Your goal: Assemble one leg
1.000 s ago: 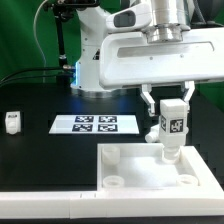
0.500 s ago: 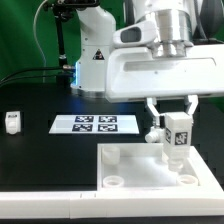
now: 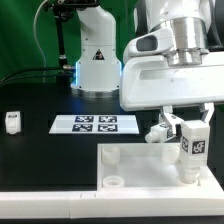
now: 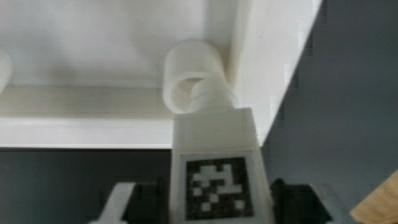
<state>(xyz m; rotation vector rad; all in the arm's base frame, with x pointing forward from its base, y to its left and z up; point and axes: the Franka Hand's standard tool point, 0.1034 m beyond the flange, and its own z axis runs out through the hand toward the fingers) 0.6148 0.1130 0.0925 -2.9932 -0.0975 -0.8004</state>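
Note:
My gripper (image 3: 190, 133) is shut on a white leg (image 3: 192, 150) with a black-and-white tag on its side. It holds the leg upright, its lower end just above the right side of the large white square panel (image 3: 140, 175). In the wrist view the leg (image 4: 217, 160) sits between my dark fingers (image 4: 294, 200) and points toward a round corner socket (image 4: 196, 80) of the panel (image 4: 89, 100). A second small leg (image 3: 12, 122) lies on the black table at the exterior view's far left.
The marker board (image 3: 95, 124) lies flat on the table behind the panel. The robot's white base (image 3: 97, 60) stands at the back. Another round socket (image 3: 115, 182) shows at the panel's front left corner.
My gripper has moved toward the exterior view's right and slightly lower with the leg in it, from the panel's rear right corner to its front right corner.

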